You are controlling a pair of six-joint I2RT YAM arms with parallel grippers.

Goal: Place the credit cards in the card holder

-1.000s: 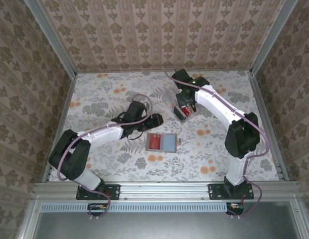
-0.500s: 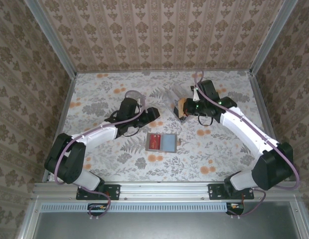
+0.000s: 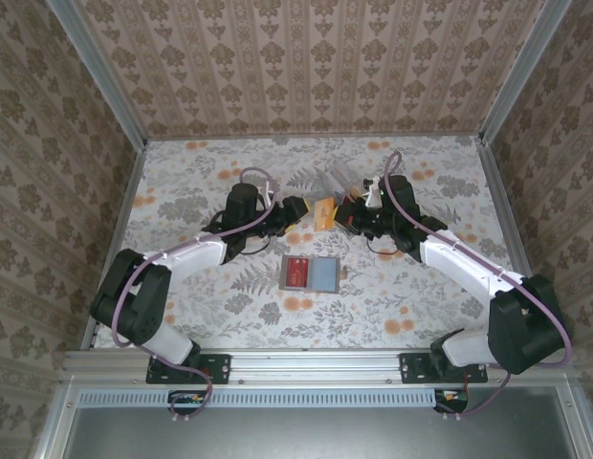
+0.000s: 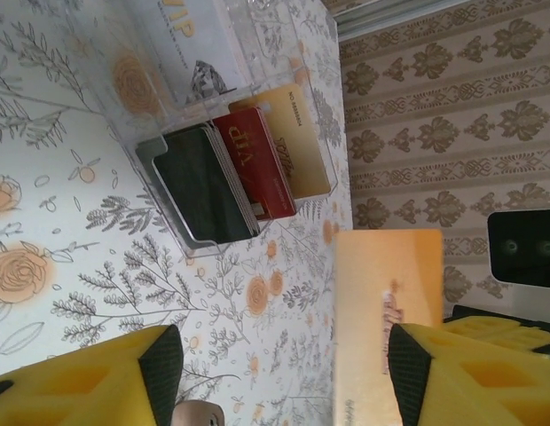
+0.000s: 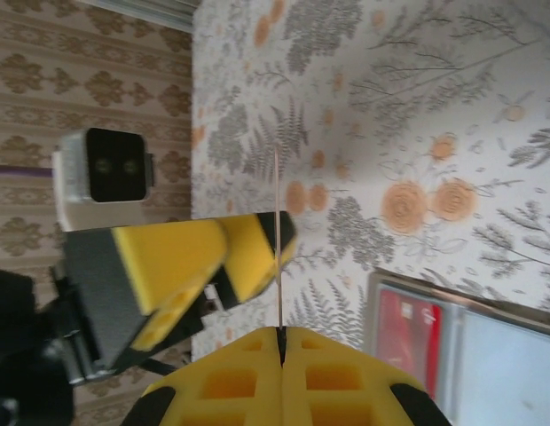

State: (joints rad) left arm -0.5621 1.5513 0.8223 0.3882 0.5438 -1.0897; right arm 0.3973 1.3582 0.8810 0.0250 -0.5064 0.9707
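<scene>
the right gripper (image 3: 337, 216) was closed on an orange-yellow card (image 3: 322, 212), holding it on edge above the desk (image 3: 201, 172), just beyond the card holder (image 3: 320, 275). in the right wrist view the card (image 5: 277, 222) showed as a thin line rising from between the pressed-together yellow pads of the right gripper (image 5: 281, 333).

the left gripper (image 3: 298, 212) met it from the other side with its jaws apart. in the left wrist view the card (image 4: 386, 302) stood between the two fingers of the left gripper (image 4: 275, 382), close against the right-hand one; whether it touched that finger could not be told.

the card holder lay open and flat on the desk, nearer the arm bases, with a red card (image 3: 296, 273) in its left panel. behind the grippers stood a clear box (image 3: 340, 180), and the left wrist view showed a black card (image 4: 204, 186), a second red card (image 4: 257, 164) and a tan card (image 4: 297, 142) leaning in it.
</scene>
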